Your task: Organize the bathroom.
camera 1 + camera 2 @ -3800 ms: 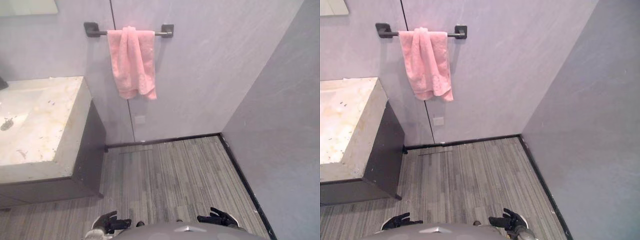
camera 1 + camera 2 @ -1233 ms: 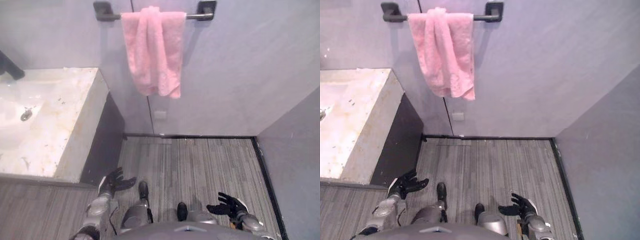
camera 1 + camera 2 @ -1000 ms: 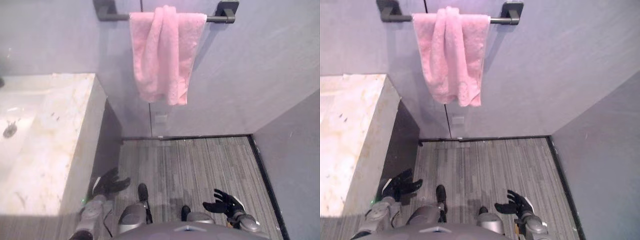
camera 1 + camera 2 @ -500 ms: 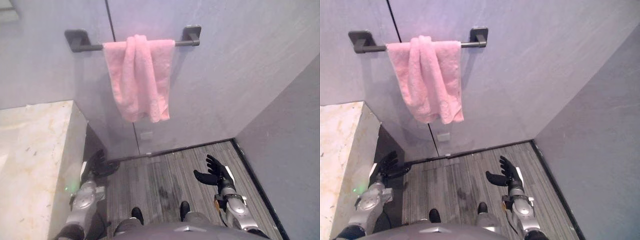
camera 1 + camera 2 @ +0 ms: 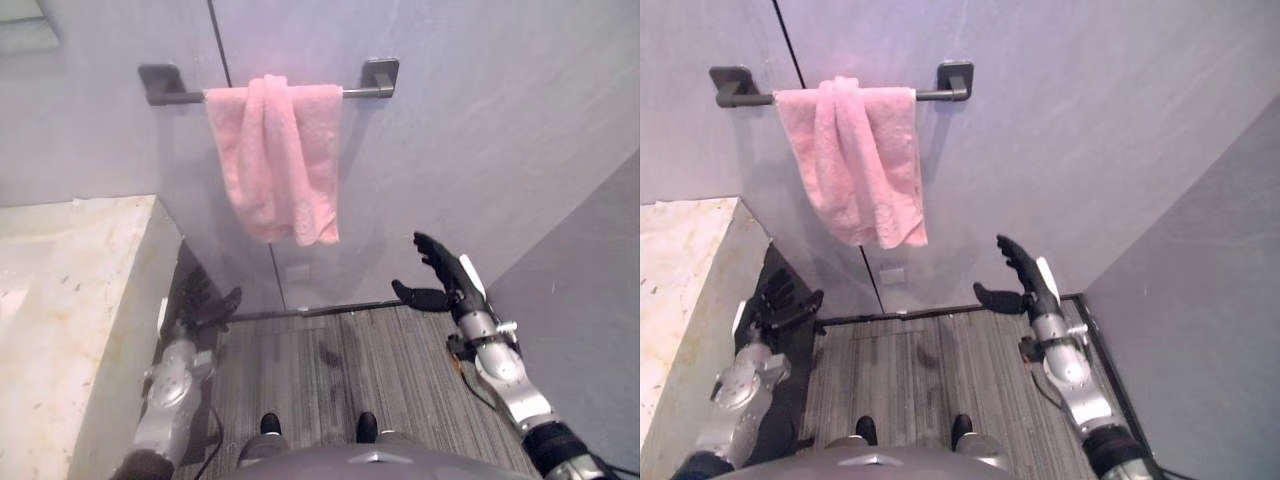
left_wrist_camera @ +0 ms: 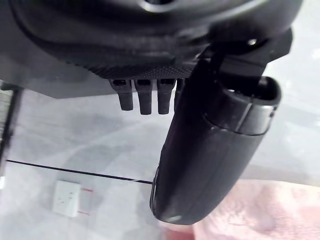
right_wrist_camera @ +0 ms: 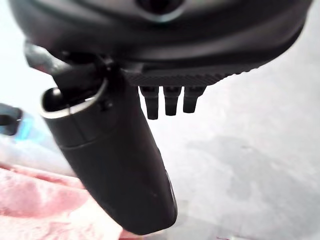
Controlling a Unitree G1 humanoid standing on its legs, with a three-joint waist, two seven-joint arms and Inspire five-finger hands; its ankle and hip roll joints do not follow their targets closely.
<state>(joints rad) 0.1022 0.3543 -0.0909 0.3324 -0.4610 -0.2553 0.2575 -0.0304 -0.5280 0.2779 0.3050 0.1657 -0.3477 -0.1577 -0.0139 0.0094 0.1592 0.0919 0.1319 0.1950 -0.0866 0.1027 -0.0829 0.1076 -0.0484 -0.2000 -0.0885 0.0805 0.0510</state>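
Two hands are up in front of the wall, and neither one is touching anything. Pink towel point(image 5: 276, 165) hangs folded over the dark towel bar point(image 5: 360, 92), bunched in the middle, its lower edge hanging free well above the striped floor point(image 5: 330, 375). Right hand point(image 5: 441, 273) is raised on an outstretched arm, fingers straight and spread, thumb sticking out toward the middle of the room; it sits below and to the right of the towel, well apart from it. Left hand point(image 5: 198, 303) is lower, tucked in close beside the dark side of the counter point(image 5: 70, 290), fingers loosely extended and apart, holding nothing. From the left wrist, the thumb point(image 6: 210, 155) points out at the wall with a corner of pink cloth past it and a small white wall socket point(image 6: 67, 198) nearby. From the right wrist, the thumb point(image 7: 115, 165) stands out with the pink towel beyond it and the grey wall point(image 7: 250, 150) behind
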